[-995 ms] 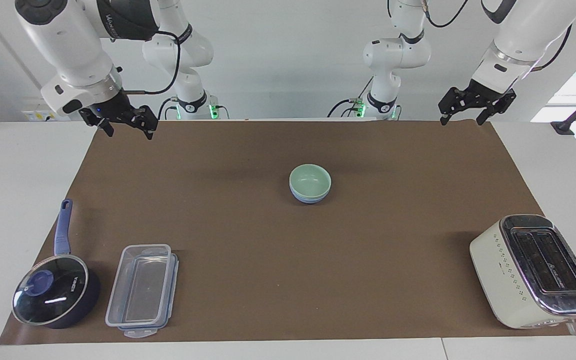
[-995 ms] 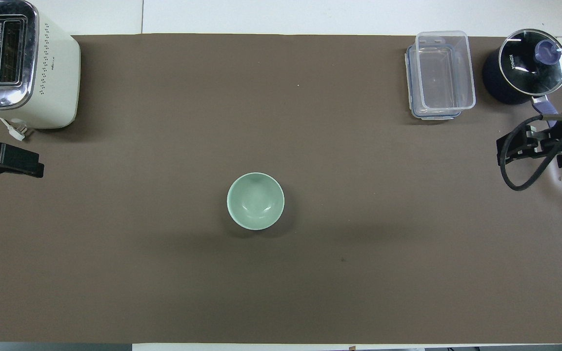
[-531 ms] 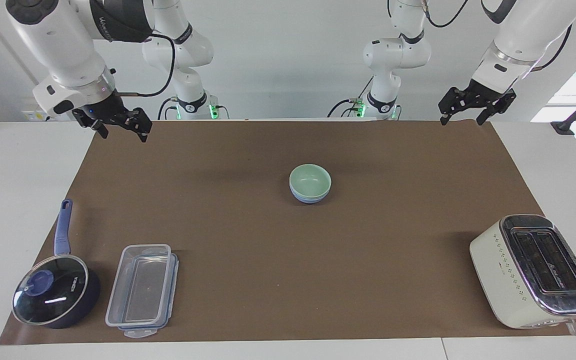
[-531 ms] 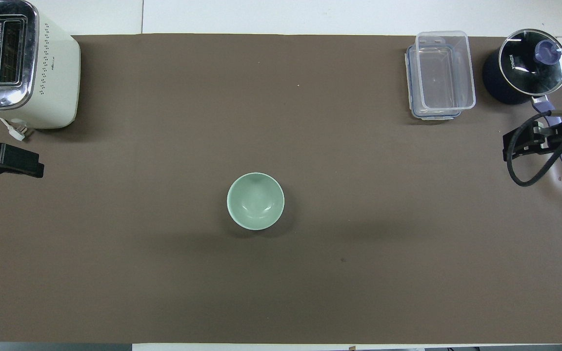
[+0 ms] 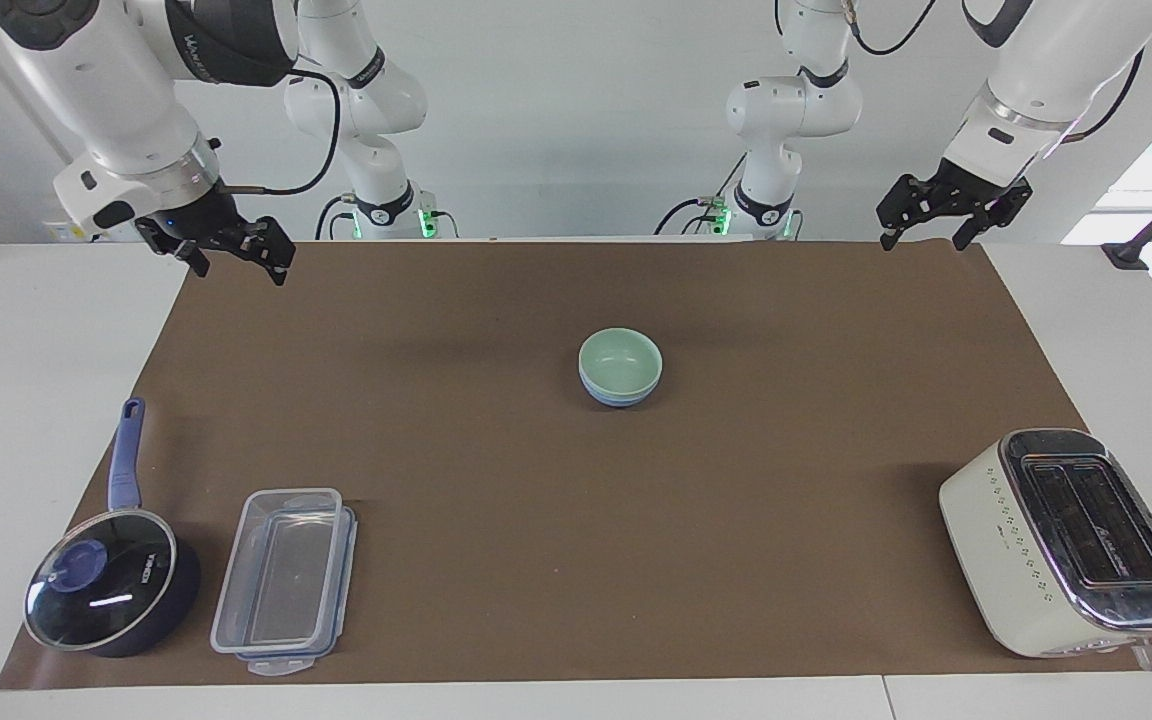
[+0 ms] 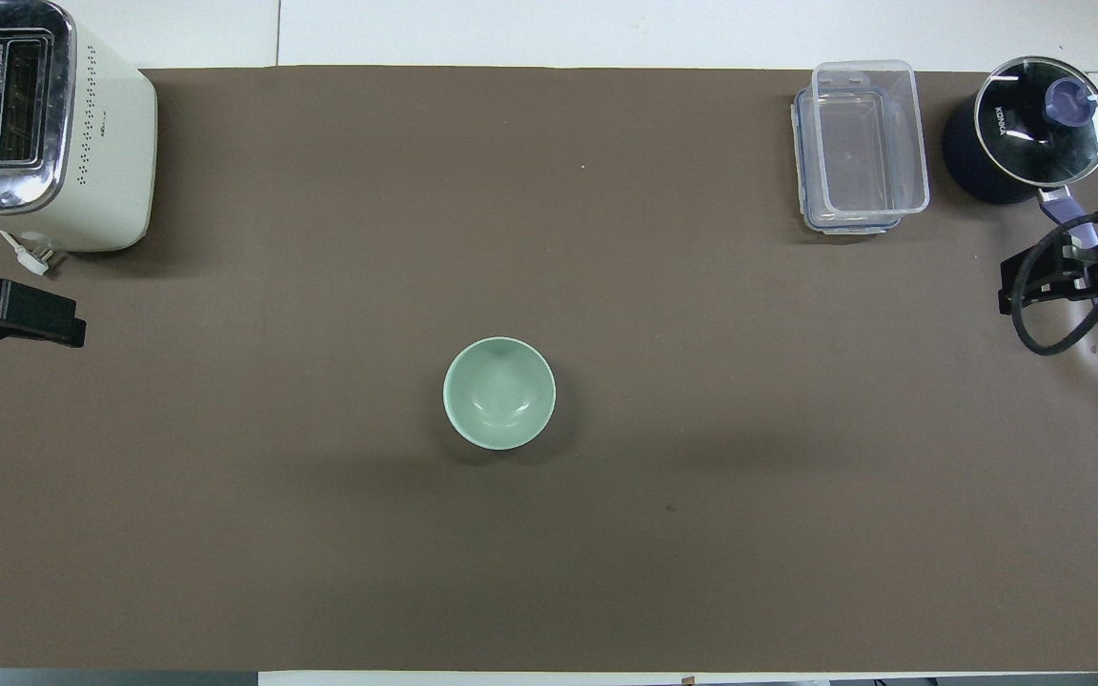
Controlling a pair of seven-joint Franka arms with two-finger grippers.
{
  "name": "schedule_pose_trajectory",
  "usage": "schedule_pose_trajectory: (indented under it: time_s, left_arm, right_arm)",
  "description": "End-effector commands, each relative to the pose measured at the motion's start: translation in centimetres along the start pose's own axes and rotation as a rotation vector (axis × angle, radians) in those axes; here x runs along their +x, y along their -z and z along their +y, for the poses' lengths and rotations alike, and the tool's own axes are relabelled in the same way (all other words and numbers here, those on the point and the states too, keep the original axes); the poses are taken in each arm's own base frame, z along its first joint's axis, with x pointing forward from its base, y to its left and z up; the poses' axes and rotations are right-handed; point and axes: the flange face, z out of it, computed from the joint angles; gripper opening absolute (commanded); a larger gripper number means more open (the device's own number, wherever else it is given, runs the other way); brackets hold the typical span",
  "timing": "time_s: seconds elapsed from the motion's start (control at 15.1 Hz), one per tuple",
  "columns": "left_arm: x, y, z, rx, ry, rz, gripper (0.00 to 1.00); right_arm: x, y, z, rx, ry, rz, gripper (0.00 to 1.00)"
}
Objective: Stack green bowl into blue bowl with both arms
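Note:
The pale green bowl (image 5: 620, 360) sits nested inside the blue bowl (image 5: 619, 397) at the middle of the brown mat. In the overhead view only the green bowl (image 6: 499, 392) shows and the blue one is hidden under it. My right gripper (image 5: 238, 268) hangs open and empty above the mat's corner at the right arm's end, well apart from the bowls. It also shows in the overhead view (image 6: 1054, 286). My left gripper (image 5: 922, 240) waits open and empty above the mat's corner at the left arm's end, and shows in the overhead view (image 6: 25, 319).
A cream toaster (image 5: 1066, 540) stands at the left arm's end, farther from the robots than the bowls. A dark pot with a glass lid and blue handle (image 5: 106, 595) and a clear plastic container (image 5: 281, 580) stand at the right arm's end.
My right gripper has shifted slightly outward toward the right arm's end of the table. The left gripper and the bowls have not moved.

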Motion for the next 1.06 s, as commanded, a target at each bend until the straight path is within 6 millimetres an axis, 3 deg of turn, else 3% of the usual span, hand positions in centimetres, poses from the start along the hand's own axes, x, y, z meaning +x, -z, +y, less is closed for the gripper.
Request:
schedule_pose_trajectory:
  time_s: [0.0, 0.4, 0.99]
  left_arm:
    - [-0.7, 0.1, -0.4, 0.012, 0.003, 0.008, 1.00]
    - [-0.7, 0.1, -0.4, 0.012, 0.004, 0.008, 1.00]
    - [-0.7, 0.1, -0.4, 0.012, 0.004, 0.008, 1.00]
  right_arm:
    - [-0.1, 0.4, 1.0, 0.033, 0.000, 0.019, 1.00]
    - [0.0, -1.3, 3.3, 0.042, -0.017, 0.021, 1.00]
    - [0.0, -1.1, 2.9, 0.039, 0.007, 0.033, 1.00]
